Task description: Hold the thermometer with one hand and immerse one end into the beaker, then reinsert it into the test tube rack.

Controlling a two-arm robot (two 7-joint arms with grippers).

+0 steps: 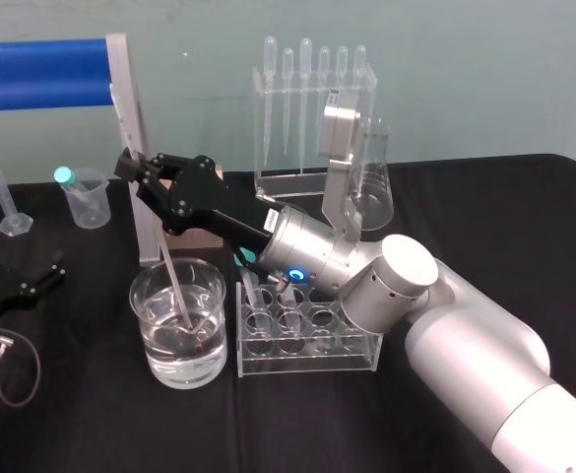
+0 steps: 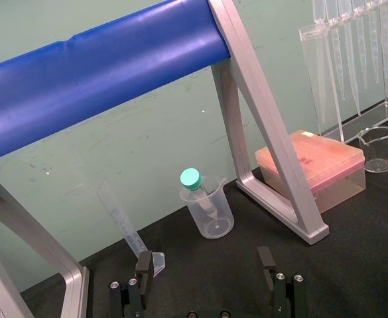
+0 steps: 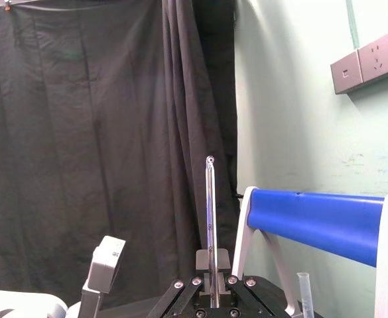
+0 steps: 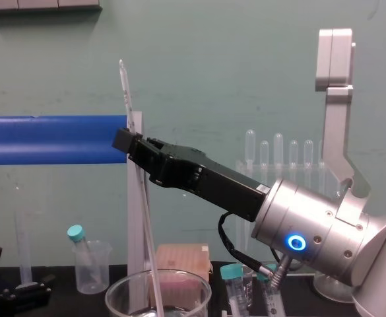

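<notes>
Black-cloth table (image 1: 91,424): right gripper (image 1: 142,169) clamped on long thin whitish glass thermometer (image 3: 210,218), red tip (image 1: 200,347) submerged in wide clear glass beaker (image 1: 150,345) at its 5 o'clock. Left gripper (image 2: 205,265) parked at 9 o'clock, fingers (image 2: 144,268) apart.

The black table (image 1: 91,424) carries the beaker (image 1: 156,337), a tube rack (image 1: 307,364), a flask (image 1: 378,192).

Right arm (image 1: 465,325): fat silver-white cyl. links, rounded caps, blue LED ring (image 4: 295,242) nr wrist, thin blk cable (image 4: 227,239). Right hand (image 1: 135,168) blk, angular, small screws (image 3: 179,283). Left hand (image 2: 205,265) blk, screws too.
</notes>
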